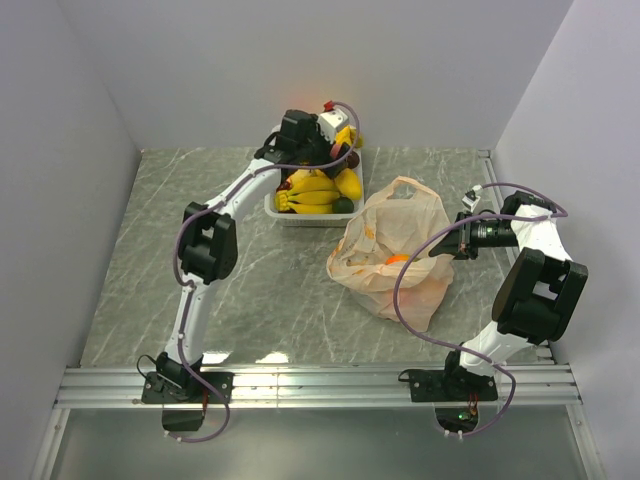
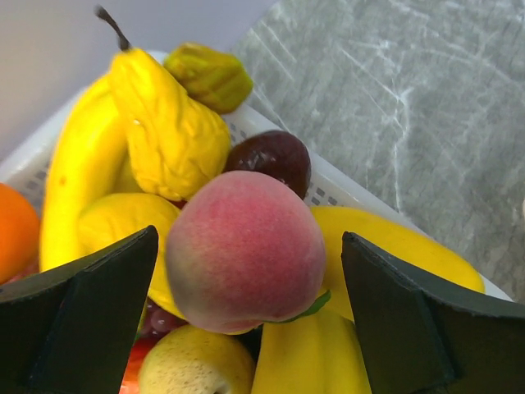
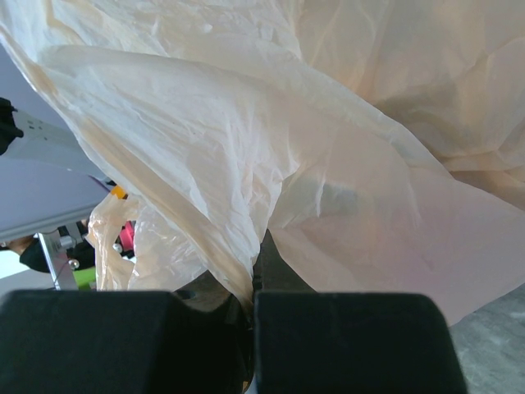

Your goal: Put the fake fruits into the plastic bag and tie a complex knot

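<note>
The white rectangular tray (image 1: 275, 208) sits by the far wall; bare grey table (image 1: 250, 290) spreads left and nearward. The left fingers (image 2: 90, 320), wide apart, flank a pink peach (image 2: 246, 250) atop the glossy fake fruits (image 1: 318, 190) without touching it. The right fingers (image 3: 336, 341), together, pinch the crumpled peach plastic bag (image 1: 395, 250) at its right edge; it lies beside the tray, lengthwise near-to-far.

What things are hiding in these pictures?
- Top view: fruits inside the thin peach plastic bag; crinkly plastic hides all but an orange glow.
- Top view: back of the white plastic tray; left arm covers it.
- Left wrist view: small red fruit at bottom; edge and black finger cut it off.
</note>
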Robot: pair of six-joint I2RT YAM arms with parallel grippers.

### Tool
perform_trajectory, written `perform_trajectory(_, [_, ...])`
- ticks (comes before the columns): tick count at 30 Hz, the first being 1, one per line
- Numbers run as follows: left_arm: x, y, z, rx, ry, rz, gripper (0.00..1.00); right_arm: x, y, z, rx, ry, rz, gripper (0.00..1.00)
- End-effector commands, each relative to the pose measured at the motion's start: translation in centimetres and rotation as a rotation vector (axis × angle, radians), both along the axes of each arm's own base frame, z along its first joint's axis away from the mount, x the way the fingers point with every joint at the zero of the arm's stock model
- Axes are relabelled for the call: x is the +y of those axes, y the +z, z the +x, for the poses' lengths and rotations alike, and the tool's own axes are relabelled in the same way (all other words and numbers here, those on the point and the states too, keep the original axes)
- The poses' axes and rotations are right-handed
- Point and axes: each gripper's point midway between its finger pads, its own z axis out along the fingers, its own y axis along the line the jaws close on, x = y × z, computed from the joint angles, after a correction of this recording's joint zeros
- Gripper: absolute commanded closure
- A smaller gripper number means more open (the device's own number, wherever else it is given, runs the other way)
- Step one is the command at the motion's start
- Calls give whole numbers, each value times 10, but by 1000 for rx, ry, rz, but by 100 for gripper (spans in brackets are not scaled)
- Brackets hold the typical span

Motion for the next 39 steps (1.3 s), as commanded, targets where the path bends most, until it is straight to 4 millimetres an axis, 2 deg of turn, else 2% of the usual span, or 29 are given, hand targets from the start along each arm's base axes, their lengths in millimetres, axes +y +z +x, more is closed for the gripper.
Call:
perform_trajectory(1, [-6,15,1,-18,11,-23,1,-2,4,3,-28,-7,7,100])
perform_trajectory(4, [-3,11,2,-9,22,-18,4,-3,4,3,-33,-5,3,100])
perform_trajectory(7, [-4,22,-1,-25,17,-36,15,-2,3,3,-29,-4,3,100])
perform_trajectory(8, [-5,39,-4,-54,7,-55,22,-3,3,3,-29,-5,1,100])
perform_trajectory(10, [-5,53,-10,-71,-15,-70,28,-3,2,4,-28,-4,-2,100])
perform_trajectory(11, [-5,72,-17,-93,-31,-89,33,-3,2,4,-33,-3,-2,100])
perform_trajectory(13, [-9,88,-32,-89,-94,-114,43,-4,2,5,-33,-4,-4,100])
perform_trajectory(14, [-10,103,-43,-96,-126,-130,51,-4,1,4,-28,-6,-3,100])
perform_trajectory(16, [-21,105,-71,-45,-242,-151,56,-4,1,6,-35,-8,-5,100])
perform_trajectory(17, [-22,116,-85,-43,-275,-164,60,-4,1,6,-37,-9,-5,100])
perform_trajectory(19, [-32,111,-115,9,-375,-170,63,-4,2,7,-36,-13,0,100])
perform_trajectory(20, [-35,119,-128,11,-407,-180,65,-4,3,8,-45,-13,1,100])
perform_trajectory(23, [-53,112,-169,92,-516,-192,69,-3,5,9,-47,-18,6,100])
perform_trajectory(24, [-63,102,-187,133,-556,-180,69,-3,6,10,-54,-18,5,100])
perform_trajectory(27, [-82,85,-210,187,-607,-150,70,-2,8,10,-57,-19,12,100])
perform_trajectory(28, [-94,73,-225,224,-638,-133,70,-2,8,10,-56,-19,14,100])
perform_trajectory(30, [-107,63,-236,248,-648,-119,71,-3,9,10,-61,-19,12,100])
perform_trajectory(31, [-120,52,-247,266,-668,-104,70,-3,10,9,-63,-18,12,100])
perform_trajectory(32, [-126,47,-248,270,-645,-90,68,-3,9,9,-64,-18,11,100])
perform_trajectory(33, [-138,45,-257,273,-653,-85,66,-2,10,9,-64,-19,14,100])
perform_trajectory(35, [-148,27,-260,307,-627,-49,55,-2,11,9,-63,-21,20,100])
perform_trajectory(36, [-156,32,-261,293,-617,-48,50,-1,11,9,-60,-20,24,100])
perform_trajectory(37, [-160,24,-259,305,-602,-38,44,-1,12,9,-63,-20,23,100])
perform_trajectory(38, [-160,22,-256,317,-579,-32,32,-1,13,8,-62,-18,25,100])
perform_trajectory(39, [-162,29,-255,312,-577,-42,27,-1,13,8,-65,-16,22,100])
